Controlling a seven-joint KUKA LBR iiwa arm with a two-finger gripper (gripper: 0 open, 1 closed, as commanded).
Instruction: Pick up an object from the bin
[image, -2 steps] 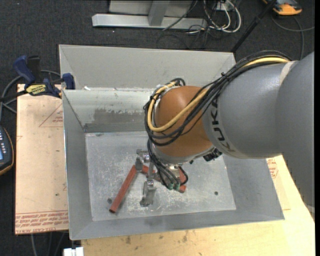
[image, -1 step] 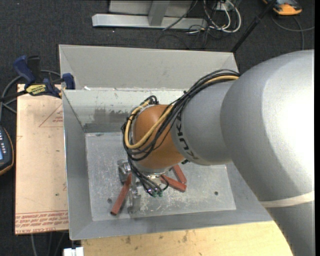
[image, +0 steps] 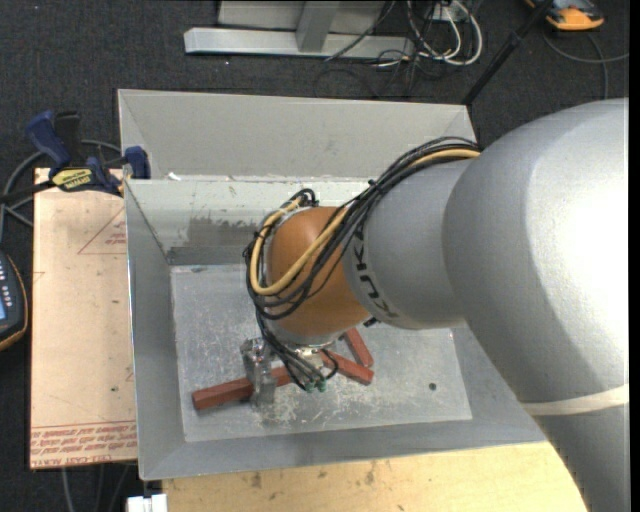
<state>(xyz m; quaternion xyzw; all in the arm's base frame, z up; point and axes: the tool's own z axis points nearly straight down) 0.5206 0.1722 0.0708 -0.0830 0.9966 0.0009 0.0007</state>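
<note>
Well to the left on the floor of the bin, near its front, lies a red-brown bar — probably wood or plastic, stiff, light, flat-sided, best pinched across its narrow width. The gripper stands at the bar's right end — its opening cannot be told. Further right lie more reddish bars.

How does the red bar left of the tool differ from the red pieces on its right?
The left bar is one straight piece, almost level across the view; the right pieces look like two, meeting at an angle. The left bar lies in the open, one end at the tool; the right pieces are partly under the wrist. Both are reddish-brown.
</note>
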